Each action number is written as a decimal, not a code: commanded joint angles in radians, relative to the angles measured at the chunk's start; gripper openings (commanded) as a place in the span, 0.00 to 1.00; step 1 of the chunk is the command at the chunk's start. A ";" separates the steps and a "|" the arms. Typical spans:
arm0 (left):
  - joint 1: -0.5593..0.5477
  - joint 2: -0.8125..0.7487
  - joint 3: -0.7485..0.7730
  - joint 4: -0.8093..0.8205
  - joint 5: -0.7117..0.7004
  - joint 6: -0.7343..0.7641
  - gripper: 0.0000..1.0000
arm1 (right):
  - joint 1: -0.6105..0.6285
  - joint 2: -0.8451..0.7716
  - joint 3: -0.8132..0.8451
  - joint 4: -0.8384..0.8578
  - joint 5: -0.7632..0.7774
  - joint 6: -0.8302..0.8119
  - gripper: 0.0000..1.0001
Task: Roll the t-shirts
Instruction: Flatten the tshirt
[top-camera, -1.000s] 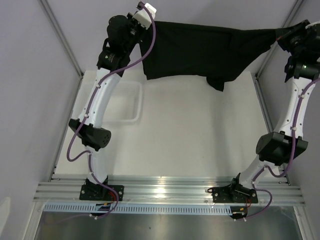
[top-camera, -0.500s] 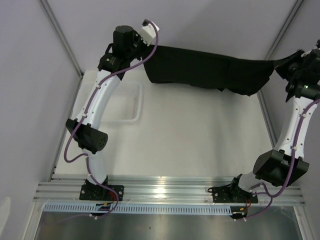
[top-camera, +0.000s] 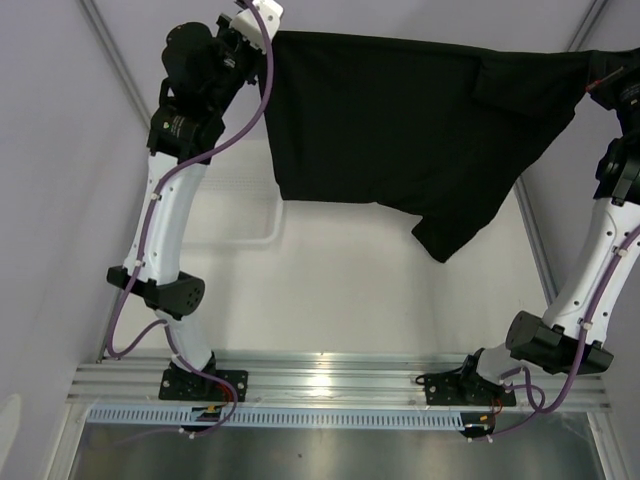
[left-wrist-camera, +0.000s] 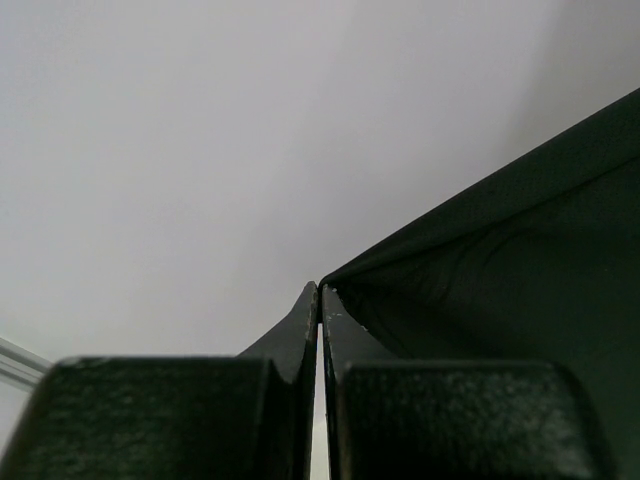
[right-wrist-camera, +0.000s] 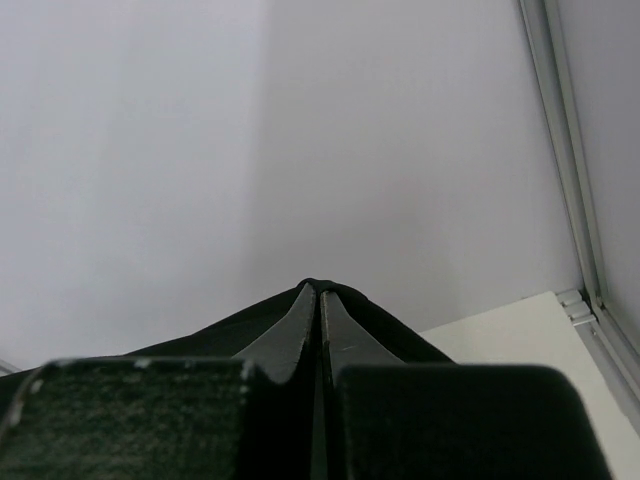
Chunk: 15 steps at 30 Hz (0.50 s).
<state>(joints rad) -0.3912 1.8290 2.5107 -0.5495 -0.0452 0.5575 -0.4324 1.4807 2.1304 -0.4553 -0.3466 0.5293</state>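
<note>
Your left gripper is pressed tight together, with a corner of the black t-shirt nipped between its tips. Your right gripper is clamped the same way on the opposite corner, dark cloth spilling out on both sides of its fingers. From the overhead camera, the shirt hangs at 12 o'clock, stretched between the two raised arms above the far edge of the table. It is off the surface as far as you can see.

Around it, the white mesh basket sits at 10 o'clock on the table. It is partly hidden behind the left arm, and the shirt's left edge hangs in front of its far right corner. A ribbed aluminium rail runs across at 6 o'clock and carries both arm bases. Slanted metal frame posts and pale grey walls close in both sides.

The cloth is soft and matte, and its top edge dips slightly at the middle. The lower edge is uneven, and one flap droops lowest at about 5 o'clock of the shirt. The table is smooth and white. Purple cables loop along both white arms.
</note>
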 joint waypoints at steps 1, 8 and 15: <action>0.017 -0.027 0.043 -0.035 -0.025 -0.007 0.01 | -0.022 -0.007 0.017 -0.010 0.041 -0.022 0.00; 0.018 0.029 -0.007 0.069 -0.042 -0.001 0.01 | -0.017 0.120 0.081 0.081 0.043 0.049 0.00; 0.018 0.128 0.020 0.244 -0.070 0.019 0.01 | 0.078 0.377 0.339 0.148 0.075 0.069 0.00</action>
<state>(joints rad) -0.3916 1.9289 2.5069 -0.4362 -0.0532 0.5587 -0.3779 1.7836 2.3970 -0.3969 -0.3252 0.5735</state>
